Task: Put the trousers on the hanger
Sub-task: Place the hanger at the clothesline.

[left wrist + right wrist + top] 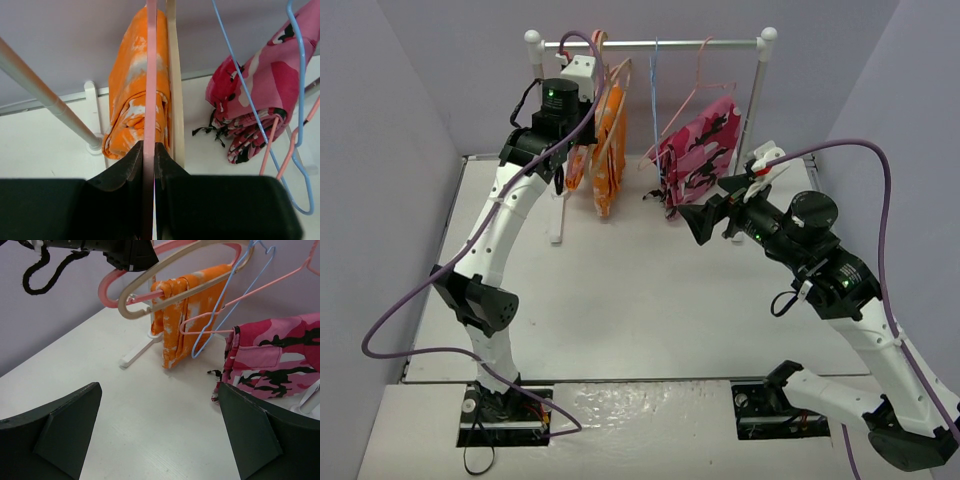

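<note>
The orange trousers (605, 150) hang folded over the bottom bar of the pink hanger (107, 287), at the left end of the clothes rack. My left gripper (586, 84) is up by the rack and is shut on the pink hanger's rim (150, 100), with the trousers (127, 100) just beyond the jaws. In the right wrist view the trousers (192, 310) drape down to just above the table. My right gripper (705, 222) is open and empty, high over the table, a short way in front of the rack (160, 430).
A beige hanger (172, 75) hangs right beside the pink one. A thin light-blue hanger (240, 75) and a pink camouflage garment (700, 150) on a thin pink hanger hang further right. The rack's rod (40, 85) and foot (137, 352) stand at the table's back.
</note>
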